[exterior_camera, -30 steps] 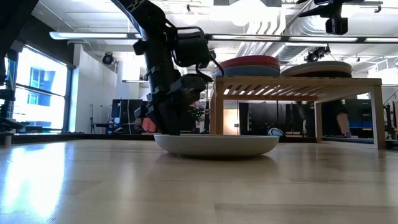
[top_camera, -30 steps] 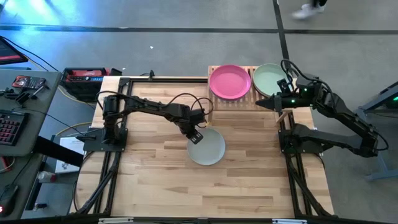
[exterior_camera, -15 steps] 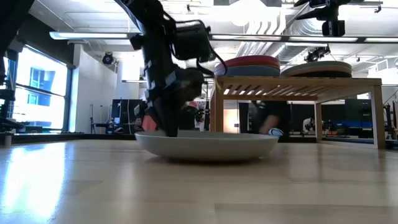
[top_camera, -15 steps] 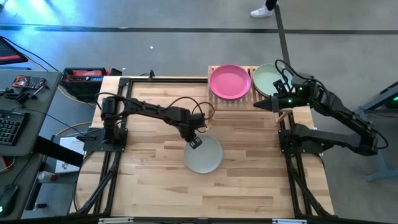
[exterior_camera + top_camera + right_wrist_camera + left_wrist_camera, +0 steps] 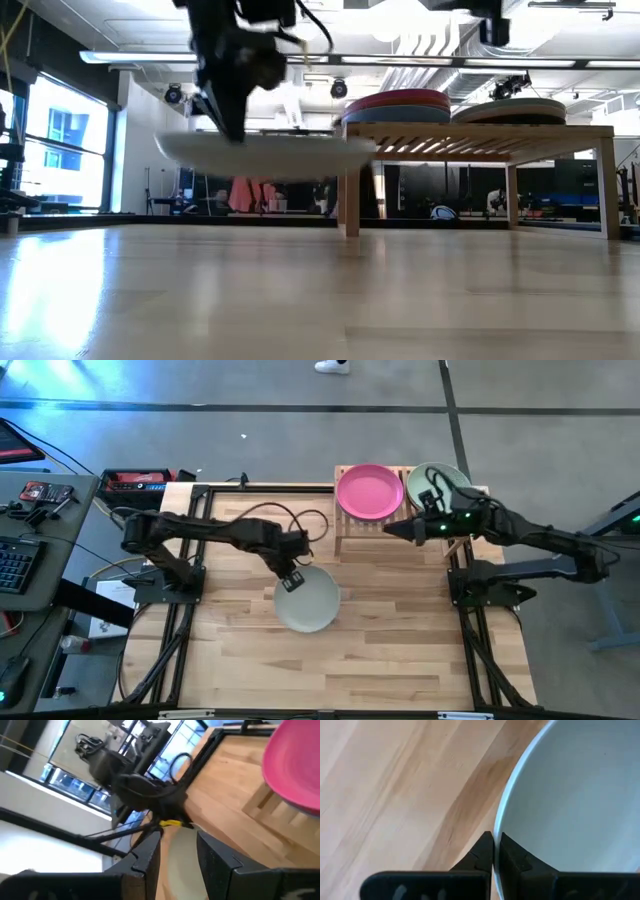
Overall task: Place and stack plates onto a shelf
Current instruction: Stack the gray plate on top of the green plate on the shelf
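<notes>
Because the left pincer point(image 5: 494, 854) has its two fingers pinched tight on the back-left rim of the off-white plate point(image 5: 306, 597), the plate hangs level and clear of the tabletop point(image 5: 320, 290), with open air beneath it in the low view. Gripping at the edge leaves the underside free, which I judge suits setting it down on a stack. A second ago the plate sat flat on the wood nearer the middle; it has since been lifted and carried slightly towards the left arm's side. Farther back, the shelf point(image 5: 372, 524) holds two stacks, topped by the magenta plate point(image 5: 370, 490) and the mint green plate point(image 5: 434, 482). Over the shelf's front edge the right pincer point(image 5: 391, 529) hovers with fingers parted and empty, having reached further across than before, probably waiting for a handover.
</notes>
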You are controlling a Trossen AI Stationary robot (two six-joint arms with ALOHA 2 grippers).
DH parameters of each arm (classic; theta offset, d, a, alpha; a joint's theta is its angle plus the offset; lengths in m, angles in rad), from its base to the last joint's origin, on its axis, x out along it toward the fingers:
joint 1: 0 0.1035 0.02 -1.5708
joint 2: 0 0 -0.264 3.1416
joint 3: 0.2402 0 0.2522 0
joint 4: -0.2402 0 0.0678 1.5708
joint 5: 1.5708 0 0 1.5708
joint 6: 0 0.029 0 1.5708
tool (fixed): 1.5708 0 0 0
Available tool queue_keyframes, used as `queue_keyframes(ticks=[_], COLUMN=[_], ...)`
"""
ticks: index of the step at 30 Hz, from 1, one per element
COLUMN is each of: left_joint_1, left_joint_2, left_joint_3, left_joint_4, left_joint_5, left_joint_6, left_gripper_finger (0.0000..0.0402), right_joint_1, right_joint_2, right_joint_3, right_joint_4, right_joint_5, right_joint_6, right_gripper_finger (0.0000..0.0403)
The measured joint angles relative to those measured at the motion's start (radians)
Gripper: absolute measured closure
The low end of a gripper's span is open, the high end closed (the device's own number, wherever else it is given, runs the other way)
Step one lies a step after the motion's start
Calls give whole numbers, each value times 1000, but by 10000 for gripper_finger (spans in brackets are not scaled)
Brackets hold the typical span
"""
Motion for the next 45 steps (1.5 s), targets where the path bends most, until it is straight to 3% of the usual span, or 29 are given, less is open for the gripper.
queue_keyframes(ticks=[7,16,28,45], left_joint_1=[0,-12,-61,-73], left_joint_2=[-141,-196,-169,-168], left_joint_3=[1,2,1,1], left_joint_4=[-156,-228,-174,-48], left_joint_5=[9,10,-11,-62], left_joint_6=[-81,-135,-133,-132], left_gripper_finger=[400,401,401,401], right_joint_1=[170,344,466,488], right_joint_2=[148,389,625,668], right_joint_3=[0,0,1,1], right_joint_4=[45,132,334,343], right_joint_5=[203,337,417,423], right_joint_6=[56,183,296,380], right_gripper_finger=[293,293,293,293])
